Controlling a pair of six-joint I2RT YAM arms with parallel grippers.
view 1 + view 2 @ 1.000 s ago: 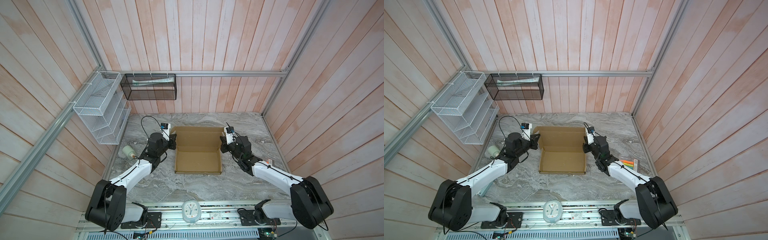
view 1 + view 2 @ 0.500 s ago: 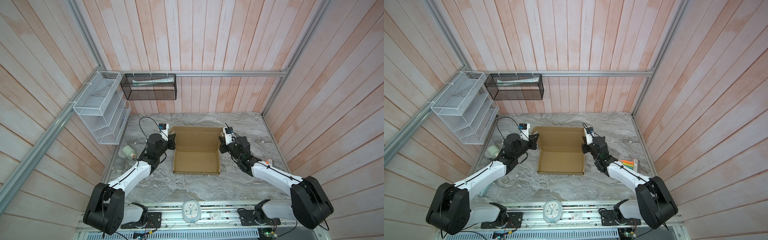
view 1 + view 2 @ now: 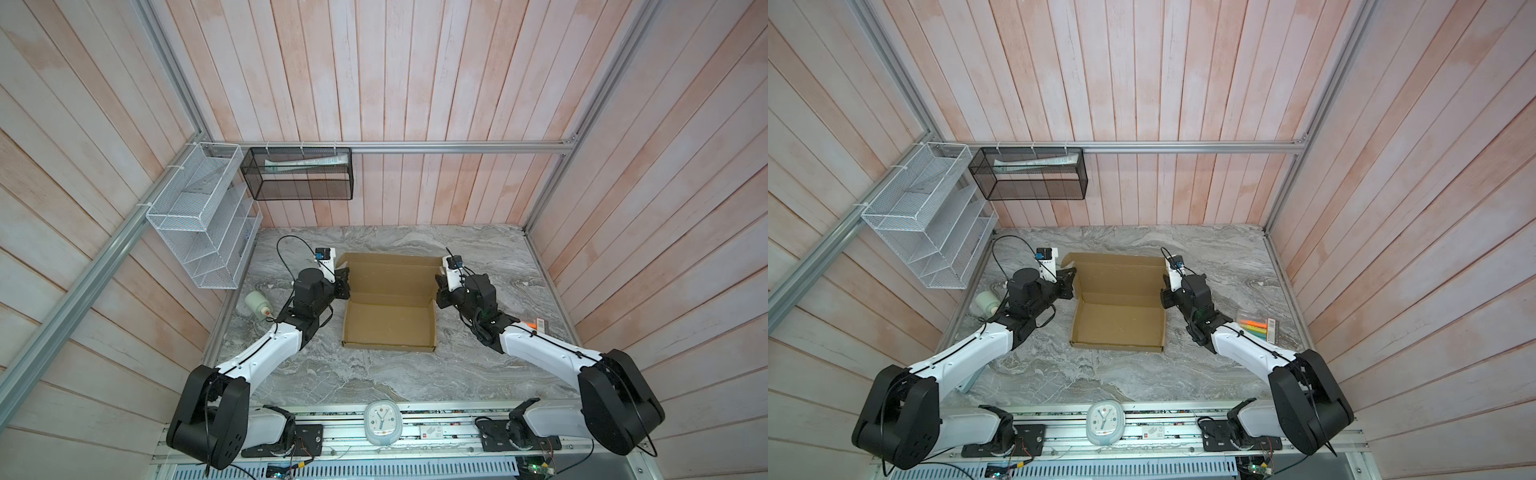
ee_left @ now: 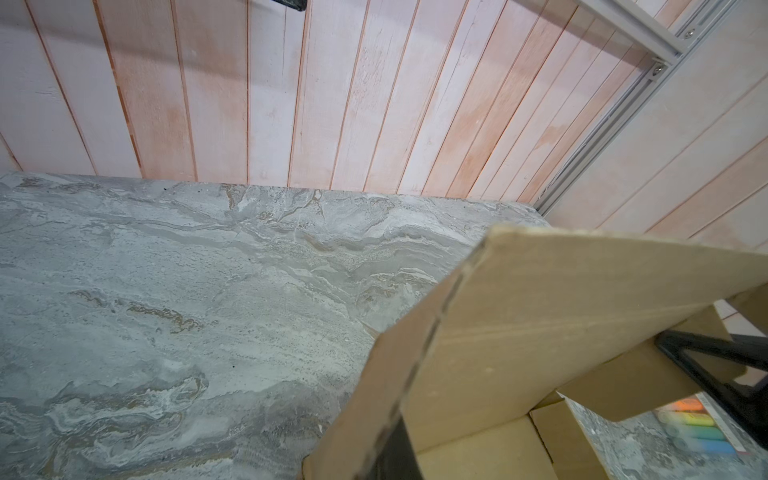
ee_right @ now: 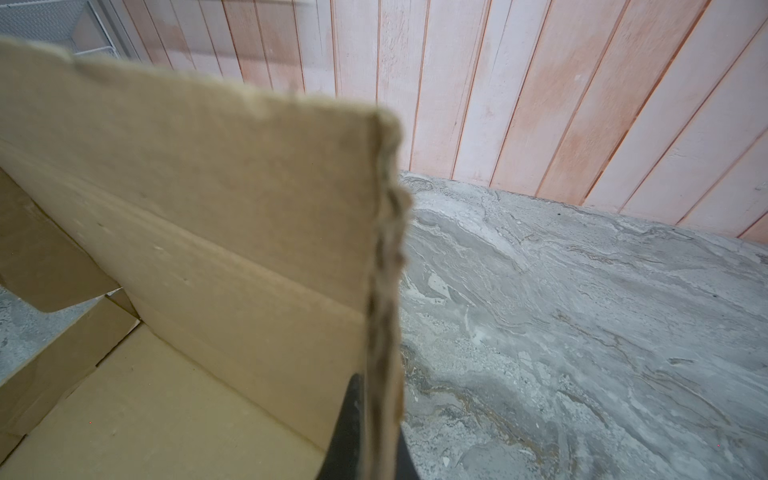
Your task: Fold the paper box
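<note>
The paper box [image 3: 390, 328] [image 3: 1119, 324] is plain brown cardboard in the middle of the marble table. Its shallow tray lies toward the front and its lid panel [image 3: 392, 274] is tilted up at the back. In both top views my left gripper [image 3: 343, 284] [image 3: 1069, 282] is at the lid's left edge. The left wrist view shows my left gripper [image 4: 390, 440] shut on the cardboard flap [image 4: 415, 353]. My right gripper [image 3: 440, 291] [image 3: 1165, 297] is at the lid's right edge. In the right wrist view my right gripper [image 5: 380, 432] pinches the flap's corrugated edge [image 5: 384, 270] between black fingers [image 5: 349, 428].
A white bottle [image 3: 257, 305] lies by the table's left edge. A pack of coloured markers [image 3: 1258, 328] sits at the right edge. A small clock [image 3: 381, 424] stands on the front rail. A white wire rack [image 3: 199, 216] and a black mesh basket [image 3: 297, 174] hang on the walls.
Both grippers and the box have drifted slightly to the left. Both stay shut on the lid's edges.
</note>
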